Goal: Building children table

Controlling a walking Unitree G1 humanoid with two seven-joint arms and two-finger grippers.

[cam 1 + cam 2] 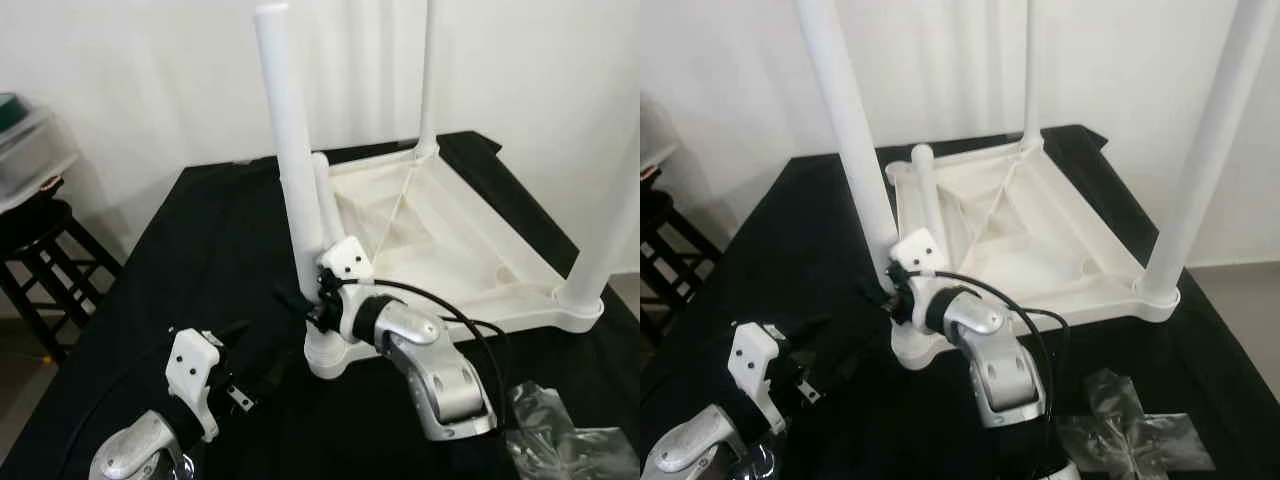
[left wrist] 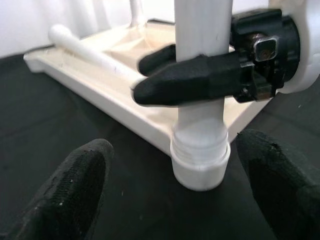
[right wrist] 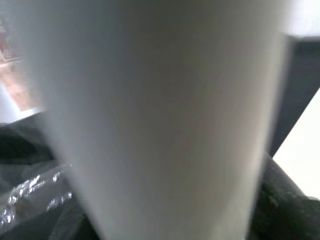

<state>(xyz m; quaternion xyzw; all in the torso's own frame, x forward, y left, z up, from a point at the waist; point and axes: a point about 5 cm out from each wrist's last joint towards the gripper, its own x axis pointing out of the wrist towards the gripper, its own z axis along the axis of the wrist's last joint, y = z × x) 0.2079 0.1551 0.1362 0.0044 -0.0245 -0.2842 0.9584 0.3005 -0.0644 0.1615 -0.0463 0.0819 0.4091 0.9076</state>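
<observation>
A white plastic children's table top (image 1: 470, 250) lies upside down on a black cloth (image 1: 200, 260). Three white legs stand upright in its corners: the near leg (image 1: 290, 150), the right leg (image 1: 610, 240) and the far leg (image 1: 428, 80). A loose fourth leg (image 1: 325, 200) lies slanted inside the top. My right gripper (image 1: 315, 290) is shut on the near leg just above its threaded socket (image 2: 200, 150). My left gripper (image 1: 255, 355) is open, a little above the cloth, a short way in front of that socket; its fingertips (image 2: 75, 185) frame the socket.
A dark wooden stool (image 1: 35, 250) stands at the left with a clear bin (image 1: 30, 150) beyond it. Crumpled clear plastic wrap (image 1: 565, 430) lies on the cloth at the near right. A white wall closes the back.
</observation>
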